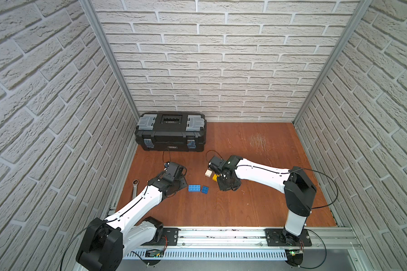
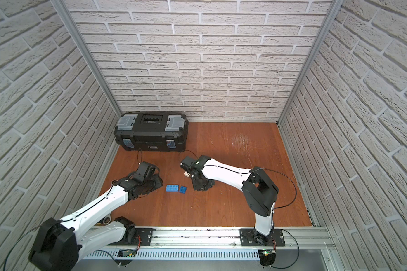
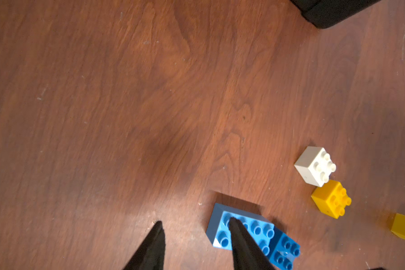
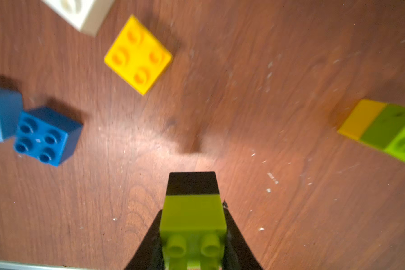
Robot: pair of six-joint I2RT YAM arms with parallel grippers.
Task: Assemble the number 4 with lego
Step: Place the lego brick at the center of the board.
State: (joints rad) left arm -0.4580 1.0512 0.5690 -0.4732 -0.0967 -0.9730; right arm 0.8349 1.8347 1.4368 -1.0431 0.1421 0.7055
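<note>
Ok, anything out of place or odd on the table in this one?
A metal wrench lies on the table beside the left arm, away from the light-blue brick; a tool looks stray in a lego build. Toward the back, the wood has a pale scratched patch. Nothing looks spilled or broken.

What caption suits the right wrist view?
Right gripper shut on a green brick joined to a black brick; yellow brick and dark blue brick lie on the table.
</note>
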